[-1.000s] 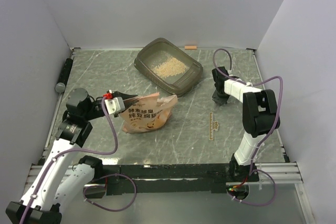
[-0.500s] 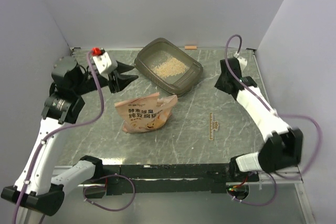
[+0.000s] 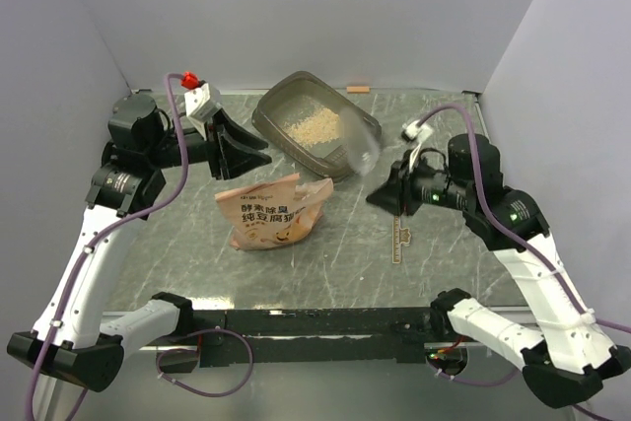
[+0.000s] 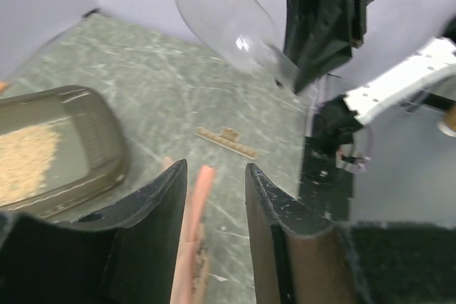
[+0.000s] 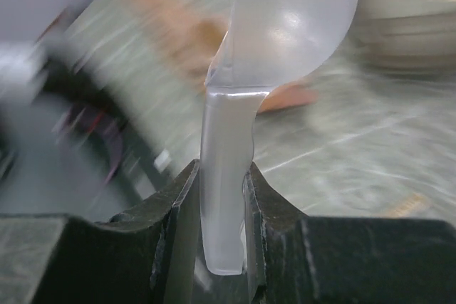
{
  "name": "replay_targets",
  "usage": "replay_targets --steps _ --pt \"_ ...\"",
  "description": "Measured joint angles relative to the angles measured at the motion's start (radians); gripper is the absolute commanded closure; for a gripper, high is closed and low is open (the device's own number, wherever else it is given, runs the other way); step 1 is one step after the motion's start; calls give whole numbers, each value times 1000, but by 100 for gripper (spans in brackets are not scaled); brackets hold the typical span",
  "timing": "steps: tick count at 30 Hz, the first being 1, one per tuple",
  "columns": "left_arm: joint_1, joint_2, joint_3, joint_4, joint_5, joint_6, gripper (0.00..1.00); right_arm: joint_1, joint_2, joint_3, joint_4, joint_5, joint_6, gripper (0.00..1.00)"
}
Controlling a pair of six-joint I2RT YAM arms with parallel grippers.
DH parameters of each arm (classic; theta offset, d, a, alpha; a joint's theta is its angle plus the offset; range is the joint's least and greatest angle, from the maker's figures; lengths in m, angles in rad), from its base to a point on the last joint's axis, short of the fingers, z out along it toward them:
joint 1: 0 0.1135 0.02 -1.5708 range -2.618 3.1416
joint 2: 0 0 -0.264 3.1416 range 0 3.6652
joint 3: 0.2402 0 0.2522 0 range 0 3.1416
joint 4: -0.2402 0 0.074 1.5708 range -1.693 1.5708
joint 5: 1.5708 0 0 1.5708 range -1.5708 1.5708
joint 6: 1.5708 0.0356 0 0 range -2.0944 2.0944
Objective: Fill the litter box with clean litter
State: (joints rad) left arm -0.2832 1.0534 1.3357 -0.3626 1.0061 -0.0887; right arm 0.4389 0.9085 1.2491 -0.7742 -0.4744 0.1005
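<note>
**Two grippers raised over the table, one clamped on a scoop**

Two arms reach inward from either side of the dark green marbled table (image 3: pixel 197 234). The right gripper (image 3: pixel 380 194) is clamped on the flat handle of a clear plastic scoop (image 3: pixel 363 150), with one finger pressed to each side of the handle in the right wrist view. The scoop's rounded bowl points up and away from the fingers. From above, the bowl overlaps the near right corner of the grey-brown rectangular plastic litter box (image 3: pixel 268 105); how high it hangs cannot be told.

The left gripper (image 3: pixel 258 153) has its jaws parted and nothing between them. It hovers just left of the litter box and above the far edge of the soft salmon-pink plastic bag (image 3: pixel 274 212).

The litter box sits at the far middle of the table, turned at an angle. A patch of pale tan sandy litter (image 3: pixel 314 127) lies on its floor. The bag stands upright on the table, near of the box, printed side facing the near edge, with its crumpled end to the right.

A small tan wooden strip (image 3: pixel 398 237) lies on the table to the right of the bag, below the right gripper.
</note>
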Motion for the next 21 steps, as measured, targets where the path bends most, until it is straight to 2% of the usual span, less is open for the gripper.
replay_targets --steps 4,9,21 --pt "-4 0 0 10 80 -42 56 112 23 84 -135 -209 -100 100" --pt "-14 0 0 7 149 -72 58 235 75 156 -230 -325 -170 100" --pt "-27 -61 -108 -34 263 -86 58 285 170 188 -331 -335 -208 100"
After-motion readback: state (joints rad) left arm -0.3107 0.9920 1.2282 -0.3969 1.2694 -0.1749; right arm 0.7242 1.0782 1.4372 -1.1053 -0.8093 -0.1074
